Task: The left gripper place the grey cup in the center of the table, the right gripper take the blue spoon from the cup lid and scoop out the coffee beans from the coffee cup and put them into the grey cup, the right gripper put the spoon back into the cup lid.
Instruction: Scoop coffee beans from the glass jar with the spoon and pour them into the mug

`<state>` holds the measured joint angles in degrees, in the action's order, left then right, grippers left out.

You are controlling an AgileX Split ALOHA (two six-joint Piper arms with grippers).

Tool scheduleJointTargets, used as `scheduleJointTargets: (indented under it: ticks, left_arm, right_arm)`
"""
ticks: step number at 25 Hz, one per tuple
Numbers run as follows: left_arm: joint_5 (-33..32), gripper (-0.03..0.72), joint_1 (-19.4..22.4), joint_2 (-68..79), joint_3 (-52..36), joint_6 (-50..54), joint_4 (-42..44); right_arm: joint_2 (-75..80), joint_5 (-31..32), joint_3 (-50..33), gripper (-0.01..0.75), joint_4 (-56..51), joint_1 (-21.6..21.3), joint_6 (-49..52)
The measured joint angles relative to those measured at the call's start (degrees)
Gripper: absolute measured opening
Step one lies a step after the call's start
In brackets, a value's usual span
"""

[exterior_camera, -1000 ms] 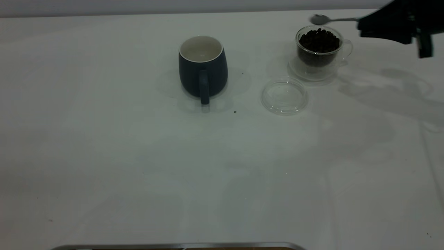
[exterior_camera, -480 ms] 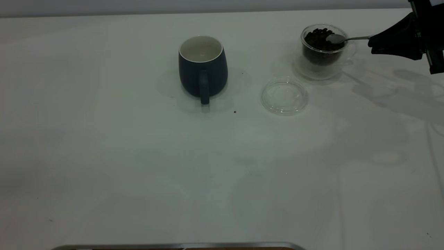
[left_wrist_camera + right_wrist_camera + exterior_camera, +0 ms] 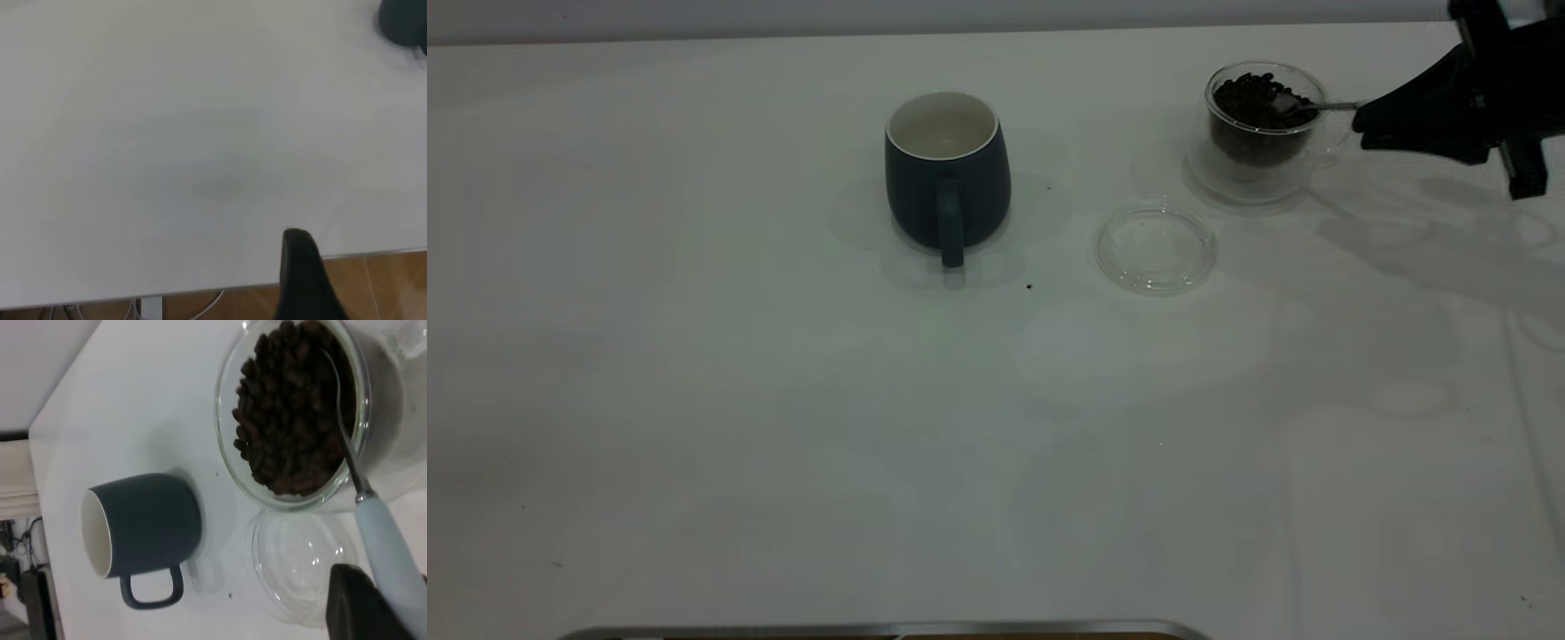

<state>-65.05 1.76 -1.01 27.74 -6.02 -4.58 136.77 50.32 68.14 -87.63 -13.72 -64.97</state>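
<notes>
Two cups: both stand toward the far side of the white table (image 3: 783, 427), with a clear lid between them.
Table front: bare tabletop nearest the exterior camera, with a metal edge (image 3: 871, 629) along the near border.
Cup lid (image 3: 1156, 245): clear, flat on the table, nearer than both cups and to the right of the grey one; nothing lies in it.
Grey cup (image 3: 947, 169): upright near the table's middle, handle toward the exterior camera, pale inside with no beans visible.
Coffee cup (image 3: 1263, 116): clear glass, far right, filled with coffee beans (image 3: 1249, 93).
Spoon (image 3: 1303, 104): its bowl is dipped into the beans, its handle running out over the rim to the right; in the right wrist view the handle is pale blue.
Right gripper (image 3: 1378, 120): just right of the coffee cup, clamped on the spoon's handle.
Left gripper (image 3: 303, 280): out of the exterior view; only one dark finger shows over the table edge, so its opening cannot be told.
</notes>
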Motion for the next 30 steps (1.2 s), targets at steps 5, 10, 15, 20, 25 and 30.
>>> scheduleJointTargets:
  ticks: [5, 10, 15, 20, 25, 30]
  left_arm:
    - [0.0, 0.513, 0.0, 0.0, 0.0, 0.0, 0.0]
    - [0.0, 0.513, 0.0, 0.0, 0.0, 0.0, 0.0]
    - [0.0, 0.513, 0.0, 0.0, 0.0, 0.0, 0.0]
    - [0.0, 0.513, 0.0, 0.0, 0.0, 0.0, 0.0]
    - [0.0, 0.513, 0.0, 0.0, 0.0, 0.0, 0.0]
    - [0.0, 0.513, 0.0, 0.0, 0.0, 0.0, 0.0]
  right_arm:
    - [1.3, 1.9, 0.0, 0.084, -1.0, 0.6, 0.0]
    - [1.3, 4.2, 0.0, 0.084, -1.3, 0.2, 0.1]
    - [1.3, 7.6, 0.0, 0.084, -1.4, -1.0, 0.1]
    - [1.3, 8.2, 0.0, 0.084, -0.5, -2.1, 1.0]
    - [1.3, 10.9, 0.0, 0.084, 0.0, -3.0, 1.4]
    - [1.3, 14.1, 0.0, 0.084, 0.0, -4.6, 2.3]
